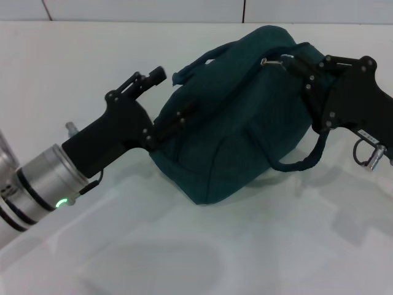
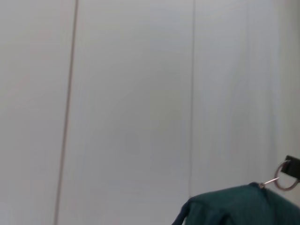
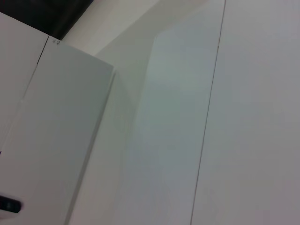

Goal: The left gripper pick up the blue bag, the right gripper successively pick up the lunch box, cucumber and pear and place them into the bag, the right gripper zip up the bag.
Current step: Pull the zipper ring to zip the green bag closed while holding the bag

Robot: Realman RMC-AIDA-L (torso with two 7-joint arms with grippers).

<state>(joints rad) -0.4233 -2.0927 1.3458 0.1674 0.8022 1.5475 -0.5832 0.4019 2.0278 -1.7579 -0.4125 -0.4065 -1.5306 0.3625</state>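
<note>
The blue bag (image 1: 239,129) lies bulging in the middle of the white table, its top seam closed and one loop handle (image 1: 307,157) hanging toward the right. My right gripper (image 1: 284,61) sits at the bag's upper right end, shut on the silver zipper pull (image 1: 268,61). The ring pull (image 2: 283,180) also shows in the left wrist view above the bag (image 2: 234,206). My left gripper (image 1: 178,93) is at the bag's left end, open. Its lower finger (image 1: 175,123) lies against the fabric and its upper finger (image 1: 153,77) stands free near the other handle (image 1: 190,67). Lunch box, cucumber and pear are out of view.
The white table (image 1: 202,258) spreads in front of the bag and to its left. A pale wall (image 1: 184,9) runs behind the table's far edge. The right wrist view holds mostly white panels (image 3: 187,140).
</note>
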